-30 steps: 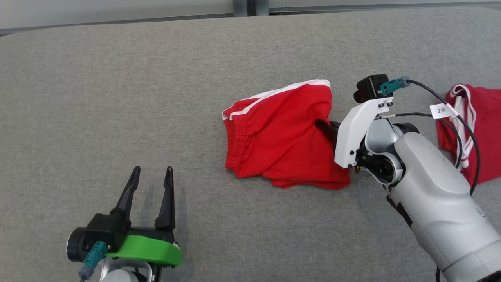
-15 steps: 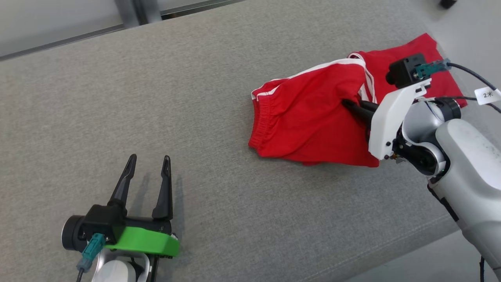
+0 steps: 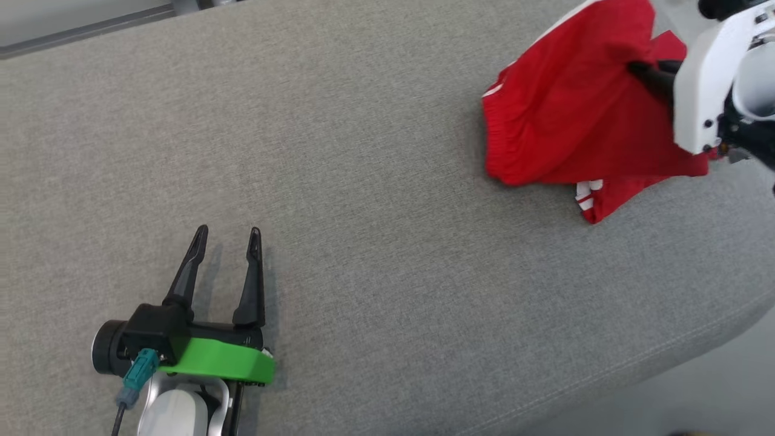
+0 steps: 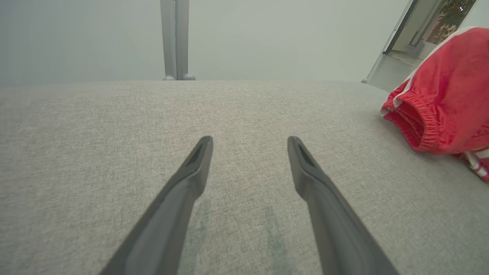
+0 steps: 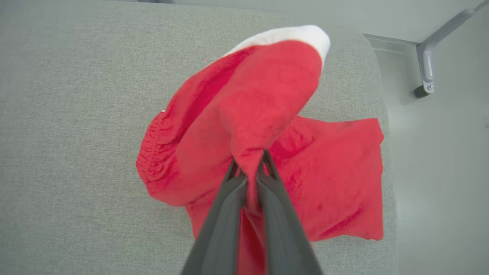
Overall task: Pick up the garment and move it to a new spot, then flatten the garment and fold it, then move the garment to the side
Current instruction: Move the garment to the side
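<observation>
On a grey, coarse-woven padded surface (image 3: 363, 181), seen from the head, the left gripper (image 3: 227, 233) shows at lower left. Its two long, dark, tapered fingers are spread wide with nothing between them. At upper right the right gripper (image 3: 636, 66) pinches a soft red garment with white side stripes (image 3: 563, 121), bunched near the surface's right end. A striped corner of a second red cloth (image 3: 590, 203) pokes out beneath it.

From the left wrist, the same two fingers stand well apart over bare grey weave. The garment's gathered elastic waistband shows at the right edge, and a grey metal post (image 4: 175, 38) rises behind the surface.

From the right wrist, the fingers are closed narrowly on a raised fold of the fuzzy red fabric, which has a white band at its top. The second cloth lies flat underneath, by the surface's rounded edge.

A second ago the camera faced the surface more squarely, and the two red pieces lay well apart with the arm between them. Now the held garment overlaps the other. The left gripper's spread is unchanged.
</observation>
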`<state>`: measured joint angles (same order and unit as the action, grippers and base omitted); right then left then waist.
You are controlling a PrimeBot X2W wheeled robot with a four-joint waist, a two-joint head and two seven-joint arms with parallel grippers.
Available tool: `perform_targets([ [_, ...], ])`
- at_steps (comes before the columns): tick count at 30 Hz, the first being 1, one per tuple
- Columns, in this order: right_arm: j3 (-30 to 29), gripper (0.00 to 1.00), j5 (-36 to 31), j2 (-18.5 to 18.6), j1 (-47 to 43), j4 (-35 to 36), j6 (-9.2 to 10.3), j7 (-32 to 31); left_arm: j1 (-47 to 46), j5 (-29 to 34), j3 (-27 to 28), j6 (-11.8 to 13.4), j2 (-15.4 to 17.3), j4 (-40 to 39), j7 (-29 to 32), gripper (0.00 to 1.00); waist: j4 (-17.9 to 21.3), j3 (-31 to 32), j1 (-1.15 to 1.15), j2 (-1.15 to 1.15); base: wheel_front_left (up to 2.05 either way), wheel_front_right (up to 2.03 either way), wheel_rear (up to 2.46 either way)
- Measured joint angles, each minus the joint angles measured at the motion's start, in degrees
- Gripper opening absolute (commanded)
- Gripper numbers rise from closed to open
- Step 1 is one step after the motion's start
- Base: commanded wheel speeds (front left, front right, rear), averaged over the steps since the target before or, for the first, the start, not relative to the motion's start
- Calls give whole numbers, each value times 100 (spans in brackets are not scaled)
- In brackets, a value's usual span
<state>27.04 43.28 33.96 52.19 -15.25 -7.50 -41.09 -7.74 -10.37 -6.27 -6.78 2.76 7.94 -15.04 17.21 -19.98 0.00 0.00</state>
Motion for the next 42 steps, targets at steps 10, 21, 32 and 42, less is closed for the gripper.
perform_targets([
  [10, -745, 0, -417, 557, -236, -1427, 0, 3, -112, -1, -98, 1, 1, 34, 0, 100, -669, -295, 0, 0, 0, 0, 0],
  [21, -944, 100, -1805, 498, -194, -2603, -3, 1241, -183, -16, -145, 20, 1, 58, 0, 100, -1000, -457, 0, 0, 0, 0, 0],
  [32, -1586, 100, -2192, 286, -338, -2692, -4, 2994, -1, -190, -167, 125, 1, 66, 0, 100, -1052, -82, 0, 0, 0, 0, 0],
  [42, -2350, 100, -2227, 142, -1938, -764, -3, 4264, 527, -328, 1, 327, 4, 282, 0, 100, -1244, 684, 0, 0, 0, 0, 0],
])
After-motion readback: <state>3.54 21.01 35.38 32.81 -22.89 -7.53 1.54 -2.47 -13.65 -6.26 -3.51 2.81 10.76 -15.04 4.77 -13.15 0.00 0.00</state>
